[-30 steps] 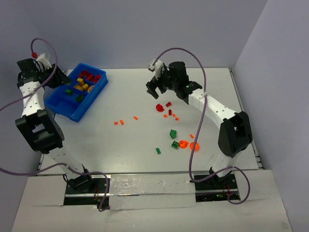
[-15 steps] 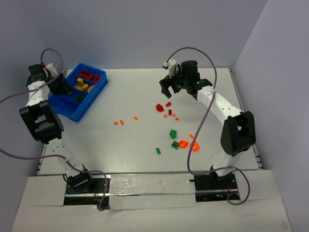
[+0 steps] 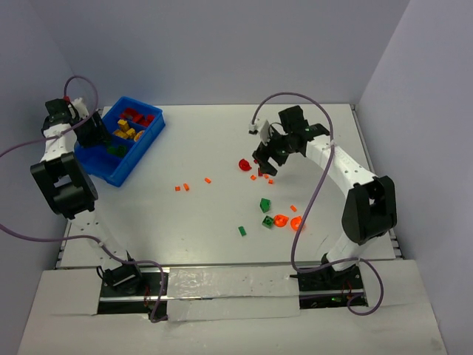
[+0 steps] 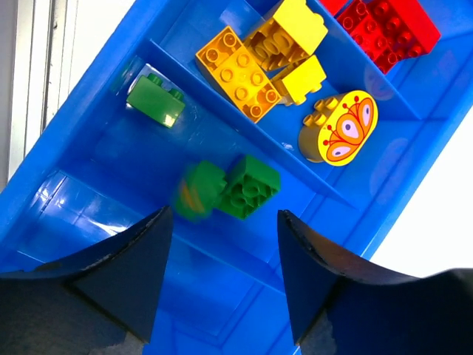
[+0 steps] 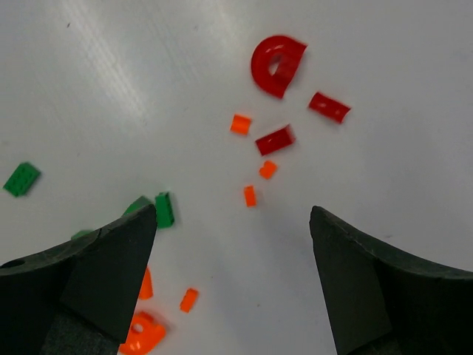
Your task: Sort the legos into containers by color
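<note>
Over the blue bin (image 4: pixel 96 185), left jaws apart; right jaws apart above scattered legos (image 5: pixel 275 139)

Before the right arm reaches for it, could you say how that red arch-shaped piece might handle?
The red arch piece lies flat, so it probably won't roll. Glossy, hard-looking plastic: likely stiff and light, perhaps slippery between fingers.

White table (image 3: pixel 199 155) bears blue bin (image 3: pixel 103 168) and loose legos (image 3: pixel 280 220), mostly orange-looking.
</note>
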Robot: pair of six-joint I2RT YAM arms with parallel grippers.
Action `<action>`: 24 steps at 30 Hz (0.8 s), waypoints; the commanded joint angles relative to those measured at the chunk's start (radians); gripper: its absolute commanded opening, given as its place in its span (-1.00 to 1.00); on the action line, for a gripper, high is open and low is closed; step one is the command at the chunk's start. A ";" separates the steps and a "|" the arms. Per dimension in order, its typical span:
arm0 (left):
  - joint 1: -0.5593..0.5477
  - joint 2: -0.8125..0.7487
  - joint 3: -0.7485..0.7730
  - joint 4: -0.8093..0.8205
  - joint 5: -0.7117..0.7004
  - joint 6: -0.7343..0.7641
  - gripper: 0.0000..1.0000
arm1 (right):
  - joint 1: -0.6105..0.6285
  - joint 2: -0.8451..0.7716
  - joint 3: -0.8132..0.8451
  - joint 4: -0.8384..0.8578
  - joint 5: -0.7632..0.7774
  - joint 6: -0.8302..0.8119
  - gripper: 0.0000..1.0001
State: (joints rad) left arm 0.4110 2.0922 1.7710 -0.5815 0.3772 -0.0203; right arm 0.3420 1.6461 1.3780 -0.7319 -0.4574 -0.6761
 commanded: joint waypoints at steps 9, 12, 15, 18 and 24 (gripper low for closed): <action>-0.031 -0.076 -0.016 0.024 -0.009 0.056 0.47 | 0.068 -0.049 -0.104 -0.220 0.028 0.040 0.38; -0.035 -0.095 -0.026 0.031 -0.009 0.049 0.47 | 0.108 -0.021 -0.123 -0.209 0.078 0.158 0.30; -0.037 -0.114 -0.039 0.036 -0.003 0.039 0.48 | 0.119 0.031 -0.117 -0.203 0.120 0.248 0.21; -0.038 -0.130 -0.050 0.038 -0.003 0.034 0.48 | 0.121 0.060 -0.109 -0.190 0.149 0.323 0.19; -0.038 -0.179 -0.090 0.038 -0.004 0.044 0.50 | 0.176 0.087 -0.123 -0.141 0.217 0.401 0.20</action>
State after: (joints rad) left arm 0.3748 1.9905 1.6972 -0.5714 0.3702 0.0130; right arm 0.4775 1.7210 1.2545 -0.9133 -0.2966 -0.3637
